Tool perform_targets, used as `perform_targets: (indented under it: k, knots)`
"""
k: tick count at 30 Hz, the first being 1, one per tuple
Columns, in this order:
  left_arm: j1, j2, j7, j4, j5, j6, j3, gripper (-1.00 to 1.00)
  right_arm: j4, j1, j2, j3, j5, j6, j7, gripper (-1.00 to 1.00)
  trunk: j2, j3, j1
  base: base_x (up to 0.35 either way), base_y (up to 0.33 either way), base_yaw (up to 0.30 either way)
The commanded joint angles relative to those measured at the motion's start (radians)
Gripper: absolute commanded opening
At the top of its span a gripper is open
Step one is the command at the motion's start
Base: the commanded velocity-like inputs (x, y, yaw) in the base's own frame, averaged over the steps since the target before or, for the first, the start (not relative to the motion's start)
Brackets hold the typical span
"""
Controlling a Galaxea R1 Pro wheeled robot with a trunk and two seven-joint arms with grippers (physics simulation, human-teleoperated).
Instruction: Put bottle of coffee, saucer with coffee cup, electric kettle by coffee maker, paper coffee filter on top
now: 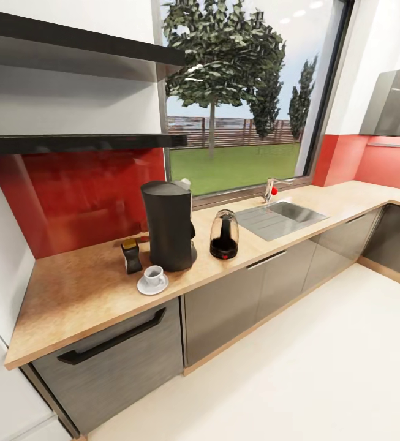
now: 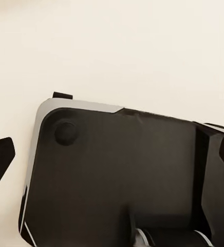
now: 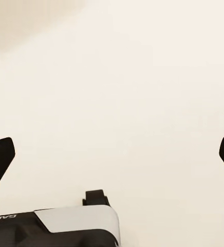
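Coffee cup (image 1: 155, 275), tiny, white and rounded, sits on the small round white saucer (image 1: 151, 286) near the light-wood tabletop's (image 1: 71, 294) front edge. Just behind stand the small dark gold-lidded bottle of coffee (image 1: 131, 255), the tall matte-black coffee maker (image 1: 168, 225) and the domed clear-glass electric kettle (image 1: 224, 234). Both the left hand (image 2: 112, 159) and the right hand (image 3: 112, 157) are spread wide, holding nothing.

On my countertop (image 1: 83, 288): coffee maker (image 1: 168, 225); bottle of coffee (image 1: 131, 255) left of it; electric kettle (image 1: 224, 235) right; coffee cup (image 1: 154, 275) on saucer (image 1: 151, 285) in front.
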Motion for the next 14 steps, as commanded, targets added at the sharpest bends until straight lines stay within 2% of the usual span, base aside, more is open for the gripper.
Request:
perform_targets:
  k: [1, 14]
  knots:
    - [-0.001, -0.002, -0.003, 0.001, -0.010, -0.004, 0.008, 1.00, 0.001, -0.001, 0.000, 0.008, -0.009, -0.003, -0.003, 1.00, -0.002, -0.002, 0.000, 0.000, 0.000, 0.000]
    - [-0.001, 0.001, -0.003, 0.002, -0.011, -0.004, 0.005, 1.00, 0.000, -0.001, 0.000, 0.008, -0.009, -0.003, -0.003, 1.00, -0.002, -0.002, 0.000, 0.000, 0.000, 0.000]
